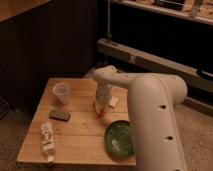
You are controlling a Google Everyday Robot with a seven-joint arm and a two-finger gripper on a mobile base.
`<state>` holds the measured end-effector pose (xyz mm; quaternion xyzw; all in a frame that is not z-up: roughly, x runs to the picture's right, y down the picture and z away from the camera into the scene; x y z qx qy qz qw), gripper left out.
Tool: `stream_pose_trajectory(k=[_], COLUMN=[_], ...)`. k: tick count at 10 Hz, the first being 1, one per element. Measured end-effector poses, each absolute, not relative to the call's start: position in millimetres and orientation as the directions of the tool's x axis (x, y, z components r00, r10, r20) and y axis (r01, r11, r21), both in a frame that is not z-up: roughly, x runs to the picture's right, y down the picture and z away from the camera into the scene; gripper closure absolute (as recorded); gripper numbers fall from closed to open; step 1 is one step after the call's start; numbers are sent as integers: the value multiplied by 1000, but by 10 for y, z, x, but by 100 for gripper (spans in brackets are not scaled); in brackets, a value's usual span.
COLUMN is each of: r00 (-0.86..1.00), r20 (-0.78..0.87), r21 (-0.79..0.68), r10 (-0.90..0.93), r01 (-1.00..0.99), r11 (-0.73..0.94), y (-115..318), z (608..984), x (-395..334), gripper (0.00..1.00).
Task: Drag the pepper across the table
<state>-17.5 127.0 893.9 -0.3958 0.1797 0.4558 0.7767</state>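
Observation:
The pepper (pixel 102 111) is a small red-orange thing lying on the table (pixel 80 134) of light wooden planks, near its middle right. My gripper (pixel 101 107) points down right over the pepper, at the end of my white arm (pixel 150 95), and reaches the tabletop there. The gripper hides most of the pepper; only its reddish tip shows just below the gripper.
A clear plastic cup (pixel 61 93) stands at the table's back left. A dark flat object (pixel 59 115) lies in front of it. A white bottle (pixel 47 140) lies at the front left. A green plate (pixel 119 139) sits at the front right. A pale square packet (pixel 114 102) lies beside the gripper.

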Motion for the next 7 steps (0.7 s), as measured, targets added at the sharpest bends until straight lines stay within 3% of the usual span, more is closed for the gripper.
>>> stream_pose_trajectory(k=[7], r00=[520], r20=[-641], r21=[-452], r10=[565], r01=[-850], r11=[270], y=[1281], z=[8933], x=[-144], gripper=[97])
